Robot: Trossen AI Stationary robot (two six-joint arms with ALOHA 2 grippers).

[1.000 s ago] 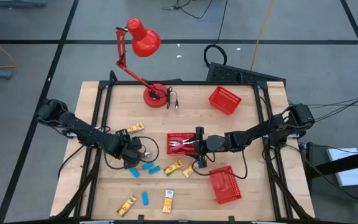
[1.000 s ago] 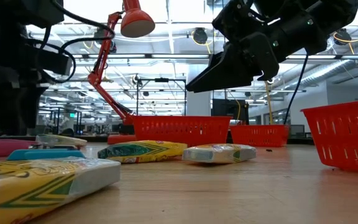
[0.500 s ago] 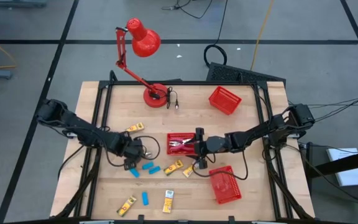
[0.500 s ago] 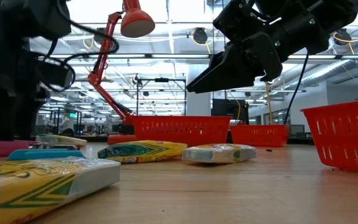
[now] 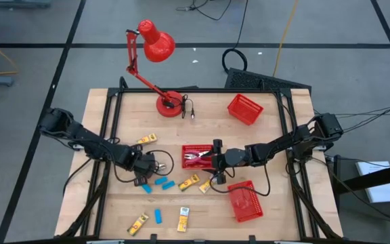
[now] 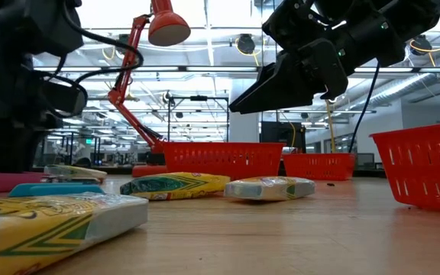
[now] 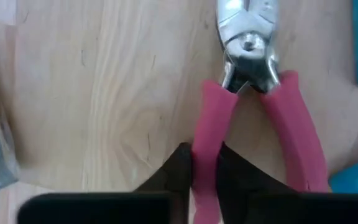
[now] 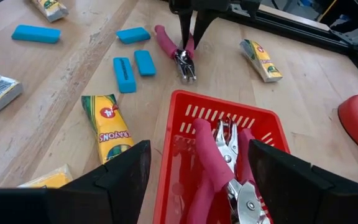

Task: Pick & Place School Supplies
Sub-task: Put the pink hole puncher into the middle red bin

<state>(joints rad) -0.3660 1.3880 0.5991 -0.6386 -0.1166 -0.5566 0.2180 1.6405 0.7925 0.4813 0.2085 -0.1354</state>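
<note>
1. I saw the left gripper (image 7: 204,171) down at the tabletop (image 5: 263,135) on its left half, its two dark fingers pinched together on one pink-red handle of a pair of pliers (image 7: 252,106) lying flat on the wood.
2. The other handle of those pliers lay free beside the fingers, and the metal head pointed away from the wrist.
3. From the right wrist camera I saw the same pliers (image 8: 174,51) on the table just beyond the red mesh basket (image 8: 191,163), with the left arm's fingers coming down onto a handle.
4. The right gripper (image 8: 197,177) hung above that basket near the table's middle with its fingers spread wide, holding nothing.
5. Two more red-handled pliers (image 8: 225,165) lay inside the basket.
6. Three blue blocks (image 8: 134,67) lay close to the gripped pliers; a fourth (image 8: 36,33) sat farther off.
7. Yellow crayon packets (image 8: 106,124) were scattered on the wood, one just beside the basket and another (image 8: 261,60) beyond it.
8. A second red basket (image 5: 242,201) sat near the front right, a third (image 5: 244,108) towards the back right.
9. The red desk lamp (image 5: 156,68) stood at the back edge.
</note>
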